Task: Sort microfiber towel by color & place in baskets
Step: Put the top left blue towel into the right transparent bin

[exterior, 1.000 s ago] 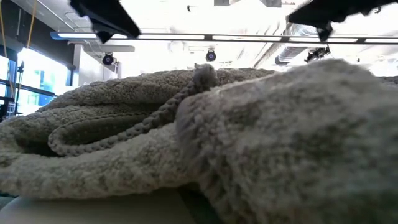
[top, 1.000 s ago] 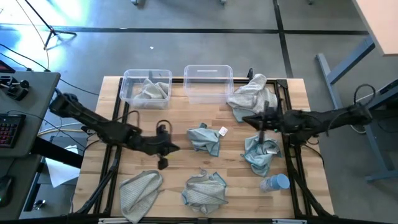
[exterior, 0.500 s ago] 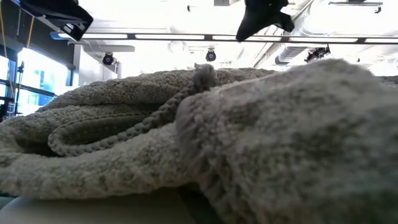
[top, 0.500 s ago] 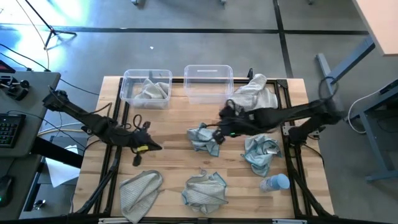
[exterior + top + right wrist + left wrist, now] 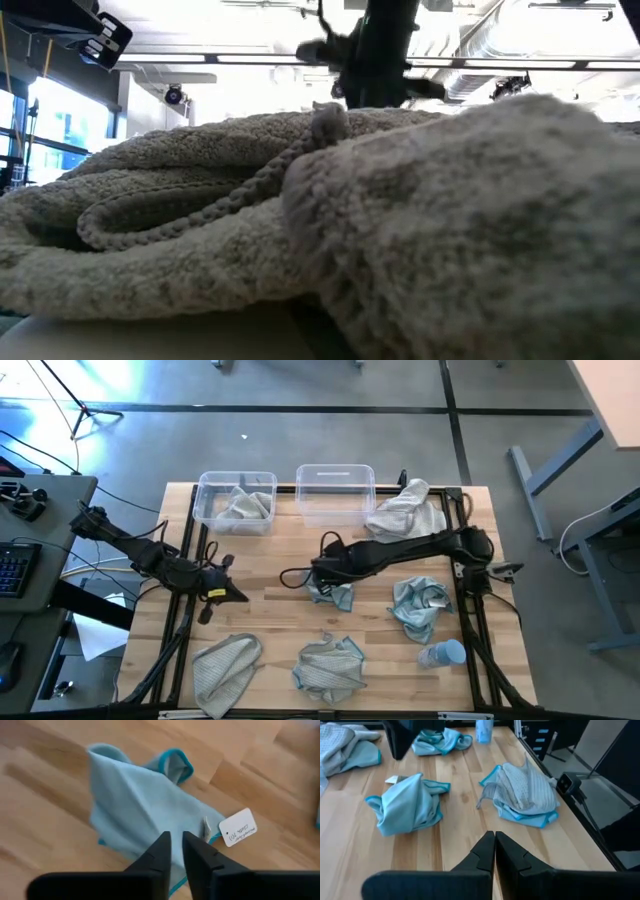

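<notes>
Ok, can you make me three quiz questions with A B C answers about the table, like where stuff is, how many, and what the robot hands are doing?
1. Where is the right gripper?
A. Beside the blue cloth with a tag in the table's middle
B. Inside a tub
C. Over the bottle

2. How many clear tubs are on the table?
A. One
B. Two
C. Four

3. How are the left gripper fingers?
A. Wide open
B. Pressed together
C. Holding a cloth

Answers:
1. A: the high view shows the right arm reaching to the tagged cloth, and its wrist view looks down on it.
2. B: the left tub holds a grey cloth; the right tub sits beside it.
3. B: the left wrist view shows its fingers touching, with nothing between them.
</notes>
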Action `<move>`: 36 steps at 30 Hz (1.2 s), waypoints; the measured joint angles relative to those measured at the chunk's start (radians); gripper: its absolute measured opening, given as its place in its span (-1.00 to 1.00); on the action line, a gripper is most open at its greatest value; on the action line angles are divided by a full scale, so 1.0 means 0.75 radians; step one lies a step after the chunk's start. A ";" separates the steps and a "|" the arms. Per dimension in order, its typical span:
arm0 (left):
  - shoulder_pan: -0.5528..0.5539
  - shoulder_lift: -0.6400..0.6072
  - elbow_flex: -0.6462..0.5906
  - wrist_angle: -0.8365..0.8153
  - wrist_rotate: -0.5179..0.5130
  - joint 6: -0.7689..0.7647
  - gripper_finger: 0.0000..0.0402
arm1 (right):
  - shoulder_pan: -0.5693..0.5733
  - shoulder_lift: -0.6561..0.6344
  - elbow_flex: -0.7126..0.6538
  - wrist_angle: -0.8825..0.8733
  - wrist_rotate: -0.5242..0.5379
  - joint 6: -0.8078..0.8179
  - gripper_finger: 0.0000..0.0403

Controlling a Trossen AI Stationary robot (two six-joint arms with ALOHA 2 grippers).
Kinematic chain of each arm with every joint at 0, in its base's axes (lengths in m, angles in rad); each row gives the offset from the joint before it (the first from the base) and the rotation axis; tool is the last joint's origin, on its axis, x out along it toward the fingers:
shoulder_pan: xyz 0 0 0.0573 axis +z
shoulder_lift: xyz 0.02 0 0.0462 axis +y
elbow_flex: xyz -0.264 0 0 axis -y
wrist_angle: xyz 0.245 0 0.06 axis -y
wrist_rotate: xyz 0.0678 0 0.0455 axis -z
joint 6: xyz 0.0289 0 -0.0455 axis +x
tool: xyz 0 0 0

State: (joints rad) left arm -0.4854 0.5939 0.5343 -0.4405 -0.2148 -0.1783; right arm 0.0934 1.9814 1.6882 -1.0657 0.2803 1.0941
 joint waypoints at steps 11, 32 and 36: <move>0.000 0.000 0.000 -0.095 0.062 -0.072 -1.00 | -0.011 0.171 -0.001 0.088 -0.067 0.036 -0.02; 0.001 0.002 0.000 -0.078 -0.149 -0.250 -1.00 | -0.059 0.195 -0.011 0.127 -0.199 -0.563 -0.86; 0.001 0.002 0.000 -0.044 -0.224 -0.249 -1.00 | -0.106 -0.019 0.000 0.132 -0.235 -0.623 -0.78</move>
State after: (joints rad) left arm -0.4850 0.5952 0.5343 -0.4733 -0.3827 -0.3653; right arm 0.0142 1.9673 1.6882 -0.9666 0.1039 0.6267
